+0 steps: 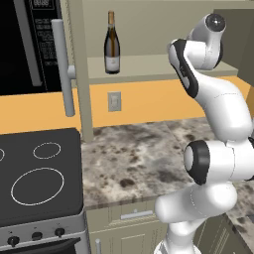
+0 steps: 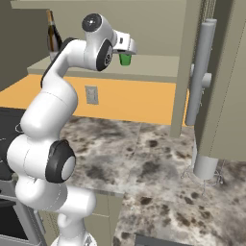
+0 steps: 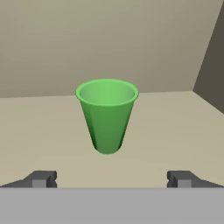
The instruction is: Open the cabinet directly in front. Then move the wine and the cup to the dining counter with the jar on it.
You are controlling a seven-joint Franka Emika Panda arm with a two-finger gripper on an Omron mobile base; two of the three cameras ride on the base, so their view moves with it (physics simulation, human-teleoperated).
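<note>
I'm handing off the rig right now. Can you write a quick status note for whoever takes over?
Gripper: open, empty, lined up in front of the green cup, not touching it.
Cabinet: doors already open.
Cup: upright on the cabinet shelf, between the spread fingertips in the hand view.
Wine bottle: upright on the same shelf, apart from the cup, untouched.
Done: cabinet opened.
Left: close on the cup, carry it to the dining counter with the jar, then come back for the wine.
</note>
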